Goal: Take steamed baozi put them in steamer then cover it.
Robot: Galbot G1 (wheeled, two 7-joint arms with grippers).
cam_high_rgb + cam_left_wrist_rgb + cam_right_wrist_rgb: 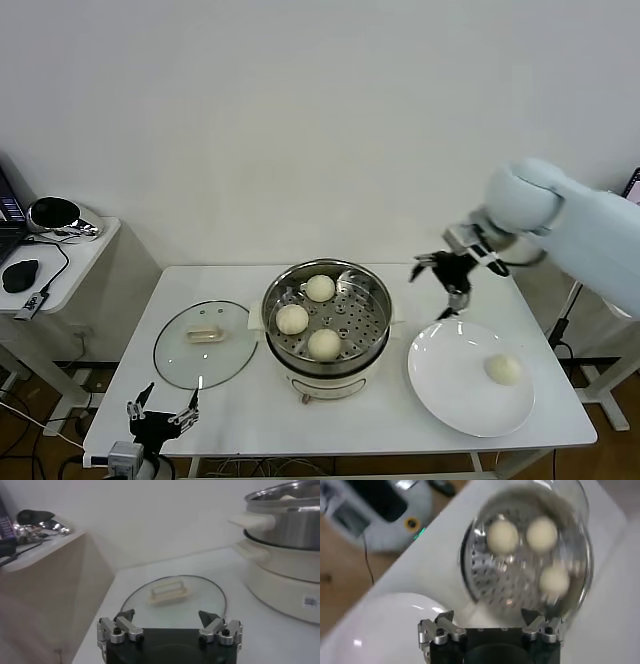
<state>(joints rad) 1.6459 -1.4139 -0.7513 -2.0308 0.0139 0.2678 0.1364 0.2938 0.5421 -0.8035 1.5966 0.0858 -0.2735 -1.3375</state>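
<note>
**Asker:** How many of the steamed baozi [320, 288] are in the steamer [374, 330] so far?

**Describer:** Three. They sit on the perforated tray inside the steel pot, which stands on its white base at the middle of the white worktop [260, 420]. The fourth baozi [503, 369] is alone on the white plate [450, 385], just to the right of the steamer.

**Asker:** And the cover [205, 343]?

**Describer:** It lies flat on the worktop to the left of the steamer, handle up, close beside the pot. The steamer is uncovered.

**Asker:** Where are the robot's hands?

**Describer:** The right hand [445, 272] hangs in the air behind the plate, between the steamer and the plate's far edge. Its fingers are spread apart and nothing is between them. Its wrist camera looks down on the steamer with the three buns inside. The left hand [160, 412] waits low at the worktop's near-left edge, just in front of the cover, also spread wide and empty.

**Asker:** So what is left?

**Describer:** By this view, the task looks roughly three-quarters through the loading. One bun has yet to go from plate to steamer, likely work for the right hand. After that the cover must be lifted onto the pot, for which the left hand seems well placed.
</note>
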